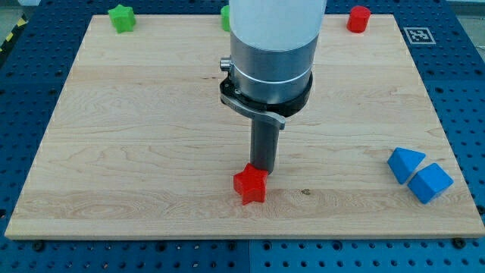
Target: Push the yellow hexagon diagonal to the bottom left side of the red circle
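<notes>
No yellow hexagon shows in the camera view; it may be hidden behind the arm. A small red block [358, 18], roundish in outline, sits near the top edge at the right. My tip [263, 167] stands low in the middle of the wooden board [136, 144], touching or just behind the top of a red star [251, 184]. The arm's wide grey body covers the top centre of the board.
A green star [120, 17] sits at the top left corner. A green block [225, 17] pokes out from behind the arm at the top centre. Two blue blocks, a triangle [405, 164] and a second block [430, 182], touch each other at the right edge.
</notes>
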Controlling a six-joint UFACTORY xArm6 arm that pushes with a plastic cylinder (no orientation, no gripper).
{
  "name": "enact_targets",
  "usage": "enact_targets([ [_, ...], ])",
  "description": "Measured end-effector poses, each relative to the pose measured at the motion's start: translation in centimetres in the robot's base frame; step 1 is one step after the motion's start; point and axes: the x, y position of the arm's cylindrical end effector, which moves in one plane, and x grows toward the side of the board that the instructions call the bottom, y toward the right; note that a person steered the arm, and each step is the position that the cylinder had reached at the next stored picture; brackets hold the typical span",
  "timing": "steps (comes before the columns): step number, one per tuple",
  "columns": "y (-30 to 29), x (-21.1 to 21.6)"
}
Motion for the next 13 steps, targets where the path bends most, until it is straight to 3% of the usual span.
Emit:
enact_targets([
  [2, -4.9, -5.0],
  [6, -7.2, -13.4],
  [9, -0.5, -13.4],
  [10, -0.6, -13.6],
  [11, -0.8, -15.3],
  [13, 4.2, -16.3],
])
